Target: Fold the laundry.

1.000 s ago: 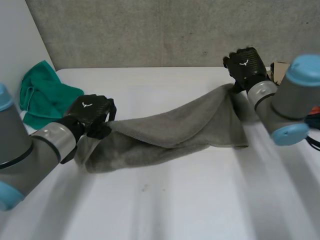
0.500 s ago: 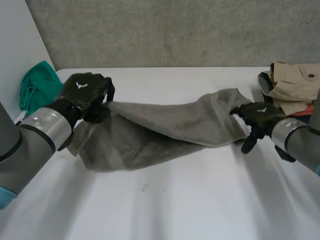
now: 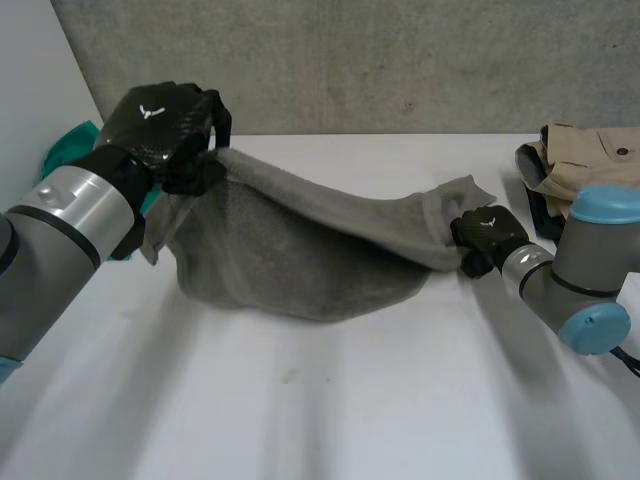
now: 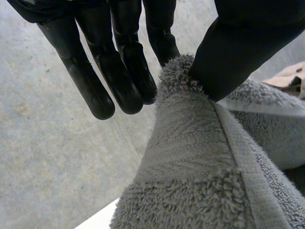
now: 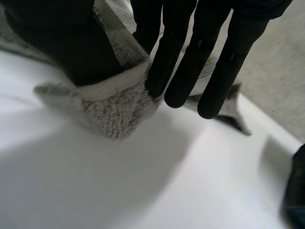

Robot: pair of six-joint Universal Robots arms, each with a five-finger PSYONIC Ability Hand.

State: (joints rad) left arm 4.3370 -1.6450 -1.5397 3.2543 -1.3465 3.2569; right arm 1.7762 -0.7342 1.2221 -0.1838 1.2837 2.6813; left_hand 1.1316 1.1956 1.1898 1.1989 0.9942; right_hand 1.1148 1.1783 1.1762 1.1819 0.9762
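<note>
A grey towel (image 3: 300, 250) sags between my two hands over the white table (image 3: 330, 400). My left hand (image 3: 165, 125) is raised at the towel's left end and pinches a corner; in the left wrist view the thumb (image 4: 238, 52) presses the towel (image 4: 200, 171) against a finger. My right hand (image 3: 485, 238) sits low by the table at the towel's right end. Its wrist view shows the thumb (image 5: 62, 43) and a finger pinching a hemmed corner of the towel (image 5: 114, 102), the other fingers (image 5: 228, 62) straight.
A green cloth (image 3: 70, 150) lies at the table's far left behind my left arm. A beige garment (image 3: 590, 165) is piled at the far right, close to my right arm. A grey wall runs behind the table.
My left hand has lifted its towel corner up and back. My right hand let go at the far edge, came down nearer the front and pinched the towel's right corner.
</note>
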